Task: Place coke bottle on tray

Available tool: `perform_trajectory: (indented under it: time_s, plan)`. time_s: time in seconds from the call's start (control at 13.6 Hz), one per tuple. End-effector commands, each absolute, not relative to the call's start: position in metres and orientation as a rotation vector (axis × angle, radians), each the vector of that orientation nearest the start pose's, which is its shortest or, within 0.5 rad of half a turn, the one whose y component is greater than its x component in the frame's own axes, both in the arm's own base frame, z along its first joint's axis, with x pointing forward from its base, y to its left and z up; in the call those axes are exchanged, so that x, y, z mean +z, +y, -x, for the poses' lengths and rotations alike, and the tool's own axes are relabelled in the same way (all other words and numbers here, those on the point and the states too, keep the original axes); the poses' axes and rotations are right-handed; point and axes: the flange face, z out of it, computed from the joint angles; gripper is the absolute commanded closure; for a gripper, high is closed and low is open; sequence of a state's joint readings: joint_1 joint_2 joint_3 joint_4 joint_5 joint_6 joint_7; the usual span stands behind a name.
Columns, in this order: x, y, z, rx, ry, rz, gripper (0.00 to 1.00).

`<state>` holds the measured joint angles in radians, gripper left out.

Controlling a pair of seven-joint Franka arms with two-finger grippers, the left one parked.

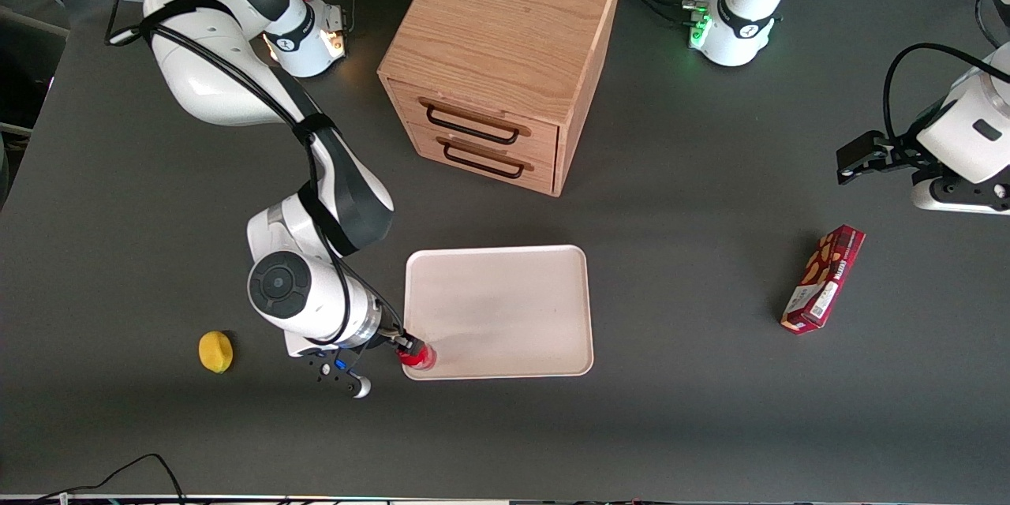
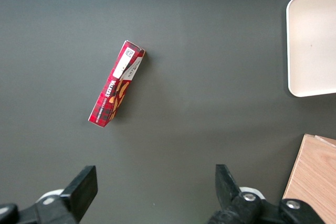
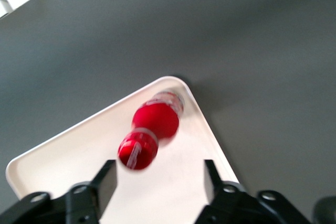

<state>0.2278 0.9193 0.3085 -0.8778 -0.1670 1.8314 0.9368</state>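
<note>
The coke bottle (image 1: pixel 418 357) is small and red with a red cap. It sits inside the corner of the tray (image 1: pixel 497 308) that is nearest the front camera and toward the working arm's end. In the right wrist view the bottle (image 3: pixel 155 121) rests on the tray (image 3: pixel 73 153) close to the rim, with its cap toward the camera. My gripper (image 1: pixel 404 346) hangs just above the bottle at that corner. Its fingers (image 3: pixel 105 182) are open and wide apart, and they touch nothing. The bottle's cap lies just ahead of the fingertips, clear of both. The tray's edge also shows in the left wrist view (image 2: pixel 315 40).
A wooden two-drawer cabinet (image 1: pixel 505 55) stands farther from the front camera than the tray. A yellow lemon (image 1: pixel 215 351) lies beside the working arm, toward its end of the table. A dark red snack box (image 1: pixel 823 278) lies toward the parked arm's end and also shows in the left wrist view (image 2: pixel 116 88).
</note>
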Motion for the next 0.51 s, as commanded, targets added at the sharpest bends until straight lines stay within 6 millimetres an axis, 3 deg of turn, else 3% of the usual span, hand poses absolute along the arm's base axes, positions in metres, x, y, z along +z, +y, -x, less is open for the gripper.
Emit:
perform_trajectory:
  time_s: [0.0, 0.07, 0.15, 0.22, 0.37, 0.44]
  plan:
    - [0.483, 0.281, -0.693, 0.001, 0.643, 3.000, 0.00]
    - [0.524, 0.275, -0.671, 0.008, 0.627, 3.038, 0.00]
    - [0.565, 0.253, -0.648, 0.004, 0.628, 3.072, 0.00]
    - [0.591, 0.239, -0.623, 0.014, 0.522, 3.122, 0.00]
    - [0.615, 0.201, -0.570, 0.041, 0.386, 3.179, 0.00]
    - [0.626, 0.166, -0.554, 0.052, 0.351, 3.167, 0.00]
